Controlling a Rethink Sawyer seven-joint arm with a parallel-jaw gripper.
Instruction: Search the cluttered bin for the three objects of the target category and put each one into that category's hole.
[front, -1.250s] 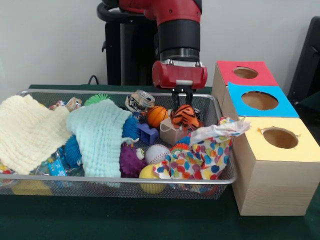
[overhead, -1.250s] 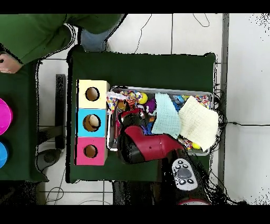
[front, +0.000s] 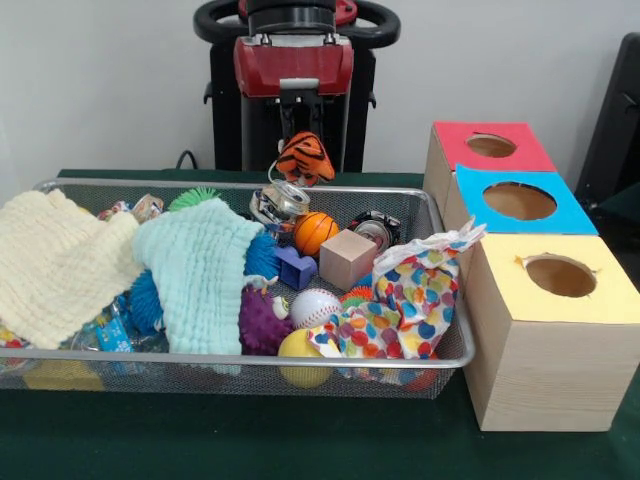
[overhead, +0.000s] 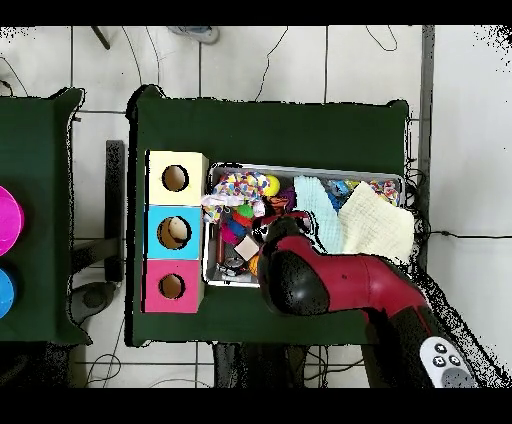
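Nearest you sat the bin (front: 440, 352), crammed with toys and cloths; the hole (front: 491, 146) lay far left in the red-topped box. Your gripper (front: 303, 160), closed on a striped tiger toy (front: 305, 156), was mid-carry; next, swing left over that hole.

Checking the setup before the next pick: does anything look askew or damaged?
The yellow-topped box's hole has a ragged, torn edge, unlike the clean hole in the red top. A polka-dot cloth spills over the bin rim.
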